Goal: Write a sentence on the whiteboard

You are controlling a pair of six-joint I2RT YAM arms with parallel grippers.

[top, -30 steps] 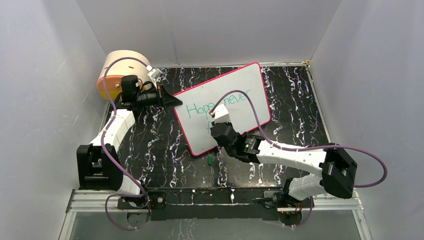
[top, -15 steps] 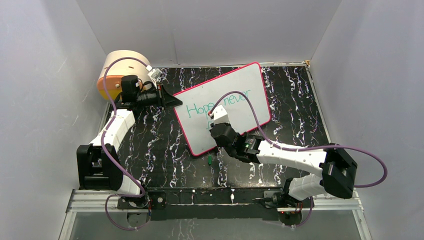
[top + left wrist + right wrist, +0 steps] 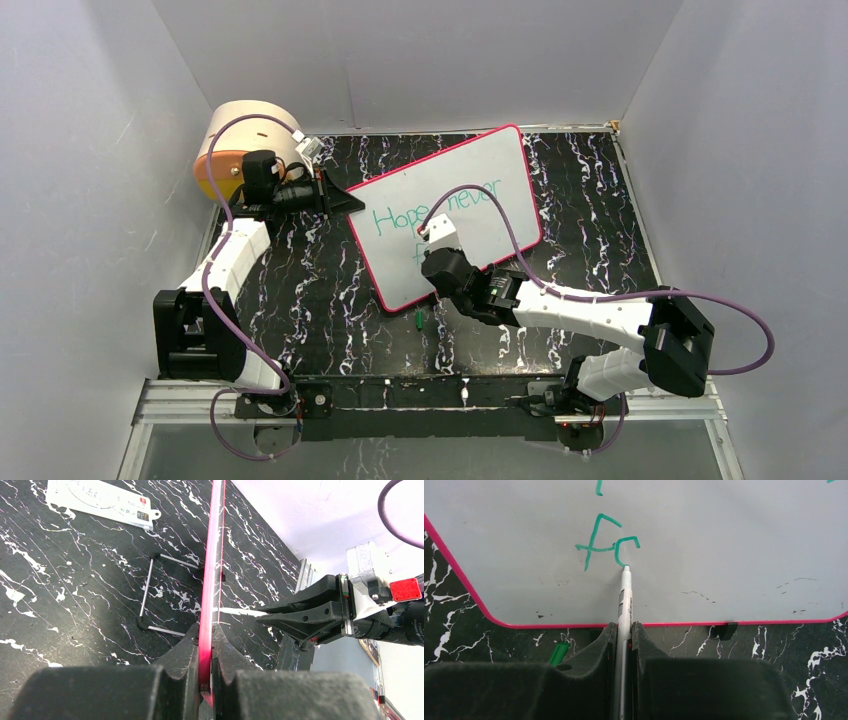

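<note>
The whiteboard (image 3: 490,175), white with a pink-red rim, stands tilted on the black marbled table. My left gripper (image 3: 352,203) is shut on the rim (image 3: 215,540) at the board's left edge, its jaws (image 3: 205,635) pinching the pink strip. My right gripper (image 3: 624,630) is shut on a grey pen (image 3: 625,600). The pen's tip touches the board at the foot of a half-drawn letter. The sentence (image 3: 400,218) reads "Hope never" in teal. Below it a second line (image 3: 599,542) shows an "f" and part of another letter.
A green pen cap (image 3: 418,321) lies on the table just in front of the board's near edge. A round beige and orange object (image 3: 245,140) stands at the back left. A white printed card (image 3: 100,502) and the board's wire stand (image 3: 150,592) lie behind the board.
My right gripper with the pen has shifted only very slightly over the board. The left arm and the board have not moved.
</note>
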